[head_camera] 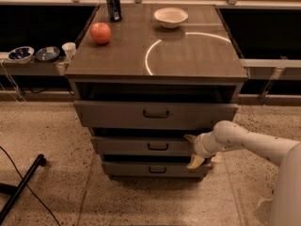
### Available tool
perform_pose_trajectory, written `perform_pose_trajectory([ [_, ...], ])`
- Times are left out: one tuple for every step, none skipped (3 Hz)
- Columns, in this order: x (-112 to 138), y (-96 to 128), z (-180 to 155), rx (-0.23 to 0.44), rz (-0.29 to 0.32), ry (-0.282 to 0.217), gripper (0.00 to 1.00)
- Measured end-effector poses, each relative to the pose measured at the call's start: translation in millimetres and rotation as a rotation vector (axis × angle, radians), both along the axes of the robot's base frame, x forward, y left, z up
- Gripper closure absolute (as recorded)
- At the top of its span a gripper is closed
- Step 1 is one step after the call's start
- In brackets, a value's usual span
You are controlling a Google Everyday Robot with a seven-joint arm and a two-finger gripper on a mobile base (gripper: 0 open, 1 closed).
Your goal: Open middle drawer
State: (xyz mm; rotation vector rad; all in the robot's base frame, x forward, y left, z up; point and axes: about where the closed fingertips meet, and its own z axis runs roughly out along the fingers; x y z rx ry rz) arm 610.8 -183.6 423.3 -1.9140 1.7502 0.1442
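Camera view: you are partway into the pull step. The gripper sits at the right end of the middle drawer, well right of its small dark handle, not on it. The pincer is spread wide: one finger pokes up at the drawer's top edge and the other points down past its lower edge (whether either one presses on the front, I cannot tell). The white arm comes in low from the right.

The middle drawer is second of three in the grey cabinet, under the taller top drawer and above the bottom drawer. It looks only slightly out, with a dark gap above it, so I would call the task barely begun. The top drawer also stands out a little.

Next move, my read: you need a real hold, either hooking the right edge or shifting left to the handle, then a straight pull toward the near side. Keep the pull level; an off-centre tug at the right end could skew the drawer.

The brown cabinet top holds an apple far left, a can behind it and a white bowl far centre. A low shelf on the left carries two small bowls and a cup. The speckled floor has a black leg and a cable near left.
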Motion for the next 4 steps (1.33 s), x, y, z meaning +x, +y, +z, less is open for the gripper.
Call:
perform_pose_trajectory([
  [-3, 1, -2, -0.001, 0.005, 0.011, 0.25],
  [-11, 4, -2, 0.011, 0.016, 0.029, 0.26],
  [-29, 9, 2, 0.024, 0.046, 0.064, 0.25],
  [-43, 12, 2, 0.019, 0.063, 0.090, 0.25],
])
